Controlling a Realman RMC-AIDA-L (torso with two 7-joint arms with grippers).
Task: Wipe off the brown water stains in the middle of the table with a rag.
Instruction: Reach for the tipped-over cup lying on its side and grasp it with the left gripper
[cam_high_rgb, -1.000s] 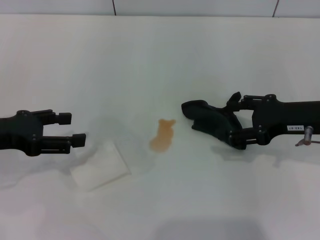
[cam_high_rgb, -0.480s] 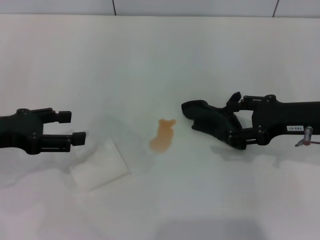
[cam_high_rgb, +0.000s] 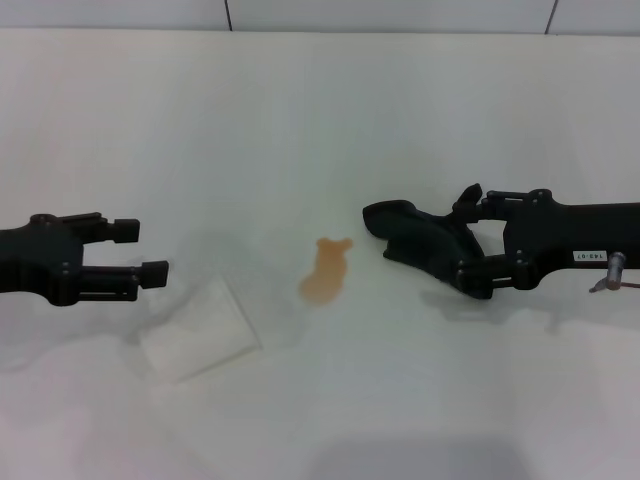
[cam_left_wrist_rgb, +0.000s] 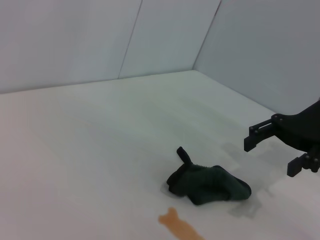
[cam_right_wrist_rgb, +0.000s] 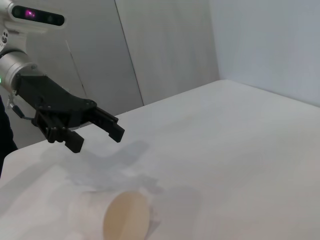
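A: Head view first: where's the rag (cam_high_rgb: 420, 240)?

B: On the white counter (cam_high_rgb: 320, 110), just right of the brown stain (cam_high_rgb: 325, 270) but not touching it. The right hand (cam_high_rgb: 470, 240) is at its far end. The left wrist view shows those fingers spread, the cloth lying beyond their tips, so nothing is gripped.

A: And the left hand (cam_high_rgb: 150, 250)?

B: Fingers apart, empty, hovering well left of the stain, near a tipped white paper cup (cam_high_rgb: 200, 330).

A: So which step?

B: I'd judge the pickup isn't done. Next, the right hand needs to close on the rag, then sweep left across the stain.

A: Room for that?

B: Plenty of open counter around the stain; only the cup lies nearby, and the counter's far edge is well away.
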